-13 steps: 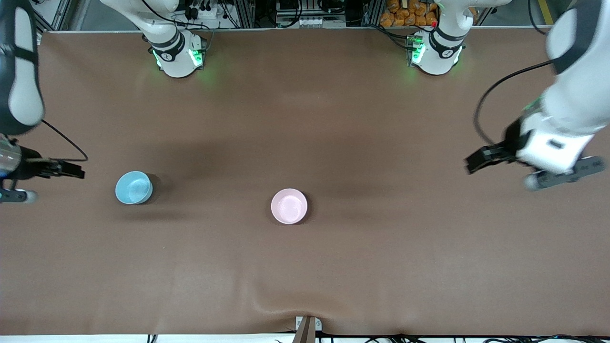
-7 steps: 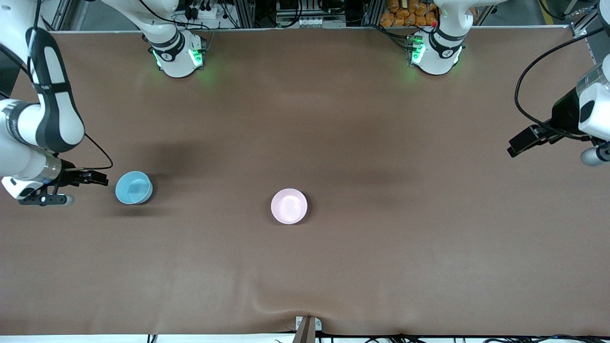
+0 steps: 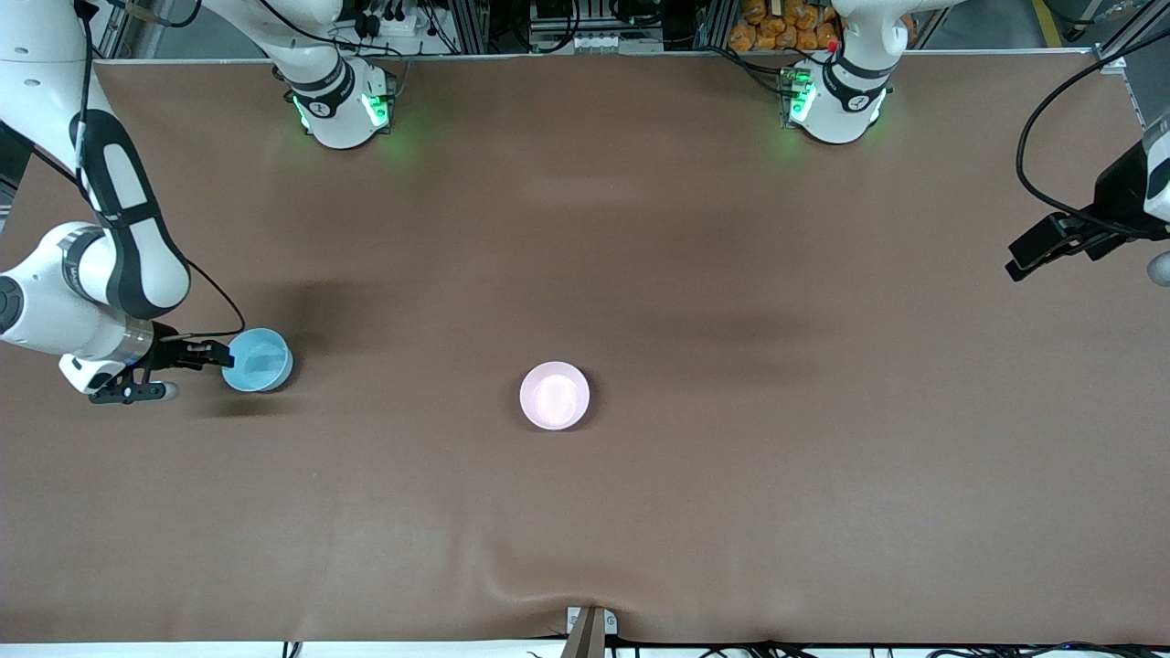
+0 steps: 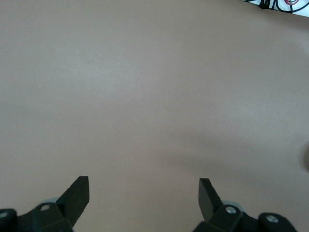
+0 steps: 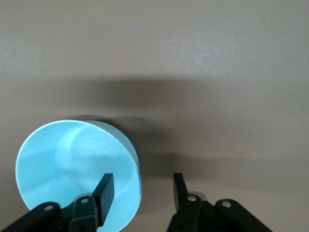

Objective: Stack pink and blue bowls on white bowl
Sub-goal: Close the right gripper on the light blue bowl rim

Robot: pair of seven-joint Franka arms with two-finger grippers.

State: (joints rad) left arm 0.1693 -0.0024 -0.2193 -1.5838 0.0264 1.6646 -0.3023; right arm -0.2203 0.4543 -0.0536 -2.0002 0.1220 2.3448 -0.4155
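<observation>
From the front camera we are seeing the blue bowl (image 3: 258, 360) sitting upright on the brown table (image 3: 640, 274) toward the right arm's end, and the pink bowl (image 3: 555, 396) resting near the middle, slightly nearer to the camera and well apart from the blue one. The right gripper (image 3: 208, 354) is hanging right at the blue bowl's rim, on the side toward the table's end. The left gripper (image 3: 1037, 251) is hovering over the table at the left arm's end, well apart from both bowls (this arm is waiting).

In the left wrist view we are looking down on bare table (image 4: 154, 96), with the left gripper (image 4: 144, 191) spread wide and gripping nothing.

In the right wrist view the right gripper (image 5: 141, 187) is standing spread, one fingertip (image 5: 106, 184) showing over the blue bowl's (image 5: 63, 164) inside and the other over the table (image 5: 217, 72) just outside the wall, so the rim is lying between them.
</observation>
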